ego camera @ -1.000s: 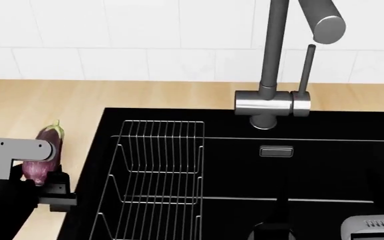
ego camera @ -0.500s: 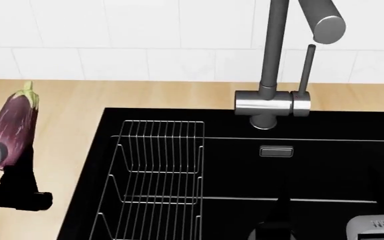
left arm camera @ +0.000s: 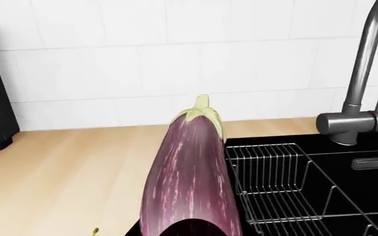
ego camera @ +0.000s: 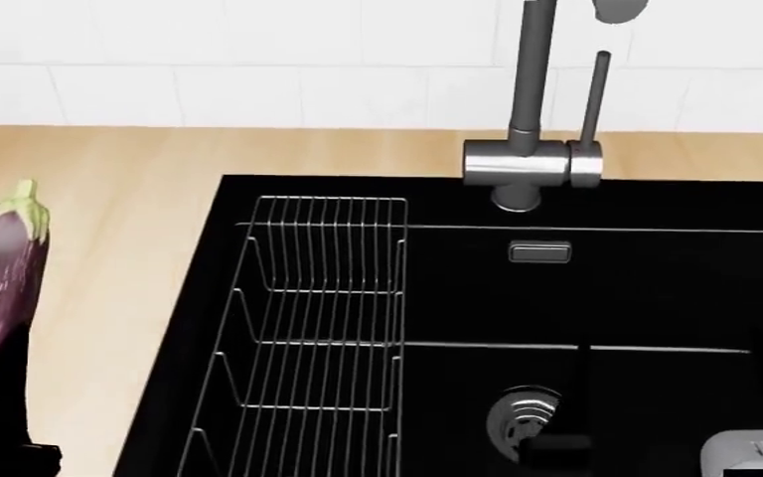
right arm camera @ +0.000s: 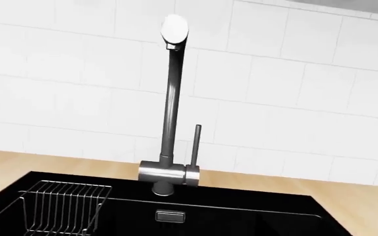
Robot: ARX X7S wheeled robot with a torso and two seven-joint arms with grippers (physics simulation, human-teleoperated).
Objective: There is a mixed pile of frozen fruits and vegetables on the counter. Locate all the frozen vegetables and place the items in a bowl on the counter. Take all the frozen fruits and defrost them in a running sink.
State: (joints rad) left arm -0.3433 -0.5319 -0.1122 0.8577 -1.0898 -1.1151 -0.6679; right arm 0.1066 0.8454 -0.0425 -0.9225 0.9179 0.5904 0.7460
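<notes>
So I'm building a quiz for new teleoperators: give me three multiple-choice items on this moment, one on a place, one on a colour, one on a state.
1. Where is the wire rack?
A. on the counter
B. inside the sink, at its left side in the head view
C. hanging on the faucet

2. What colour is the sink basin?
A. black
B. white
C. steel grey

3. How is the eggplant placed?
A. lying in the sink
B. resting in a bowl
C. raised above the counter, stem cap uppermost

Answers:
1 B: the rack's wires stand within the black basin beside its left wall.
2 A: the basin is black throughout, with only the drain steel.
3 C: it stands nearly upright off the wood surface, left of the sink.
</notes>
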